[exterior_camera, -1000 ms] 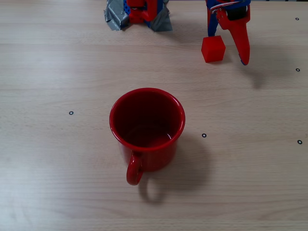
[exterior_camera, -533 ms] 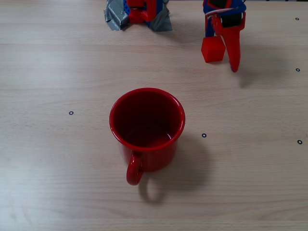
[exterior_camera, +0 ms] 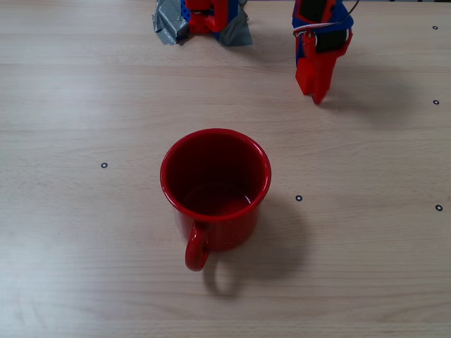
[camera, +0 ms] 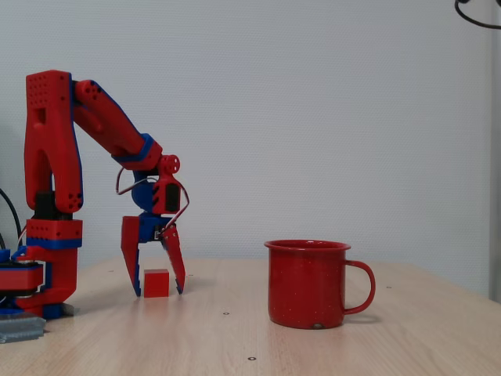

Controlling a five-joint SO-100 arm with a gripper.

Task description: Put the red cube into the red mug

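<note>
Straddling the red cube, the gripper points straight down with one red finger on each side of it and both tips at the table. From the side, small gaps show between the cube and each finger, so the jaws stand parted around it, not clamped. From above, the gripper hides most of the red cube, and only a red face shows at its left edge.

Above the fingers, the blue and black wrist hangs vertical. The forearm rises from it to the upper left, meeting a tall upright red segment over the base at the left edge of the side view. Grey tape lies about the base in the overhead view.

The cube rests on the table near the base. The red mug stands upright, well apart from the cube, its handle turned away from the arm.
</note>
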